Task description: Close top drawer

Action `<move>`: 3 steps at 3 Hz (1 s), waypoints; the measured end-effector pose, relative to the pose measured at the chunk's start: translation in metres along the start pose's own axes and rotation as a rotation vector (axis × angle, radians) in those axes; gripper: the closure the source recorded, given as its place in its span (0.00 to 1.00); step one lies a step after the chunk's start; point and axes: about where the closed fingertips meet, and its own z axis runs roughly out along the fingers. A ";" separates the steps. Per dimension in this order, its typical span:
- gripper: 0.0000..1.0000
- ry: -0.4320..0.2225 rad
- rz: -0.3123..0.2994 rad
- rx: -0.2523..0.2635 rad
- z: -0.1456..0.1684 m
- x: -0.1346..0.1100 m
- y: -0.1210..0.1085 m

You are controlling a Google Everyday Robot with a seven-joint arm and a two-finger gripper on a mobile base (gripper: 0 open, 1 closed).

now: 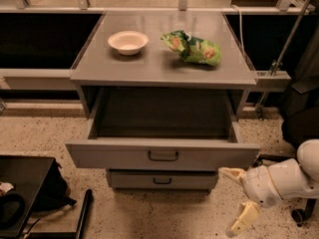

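The top drawer (pixel 162 156) of a grey metal cabinet is pulled far out, showing a deep dark empty interior and a small dark loop handle (pixel 162 156) at the centre of its front. A shorter drawer front (pixel 162 180) shows below it, pushed in. My gripper (pixel 238 198) is at the lower right, below and to the right of the top drawer's front corner, apart from it. Its two cream fingers are spread wide, one near the drawer corner (pixel 230 173) and one lower (pixel 243 219). It holds nothing.
On the cabinet top (pixel 164 66) stand a white bowl (pixel 128 42) and a green snack bag (pixel 193 48). A black case (pixel 22 198) lies on the speckled floor at lower left. Dark shelving and metal frames stand behind and to the right.
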 end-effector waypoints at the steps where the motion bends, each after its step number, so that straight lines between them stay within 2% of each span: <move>1: 0.00 -0.037 0.024 -0.016 0.015 0.013 -0.027; 2: 0.00 -0.100 0.059 -0.030 0.032 0.026 -0.053; 3: 0.00 -0.144 0.052 -0.013 0.034 0.024 -0.066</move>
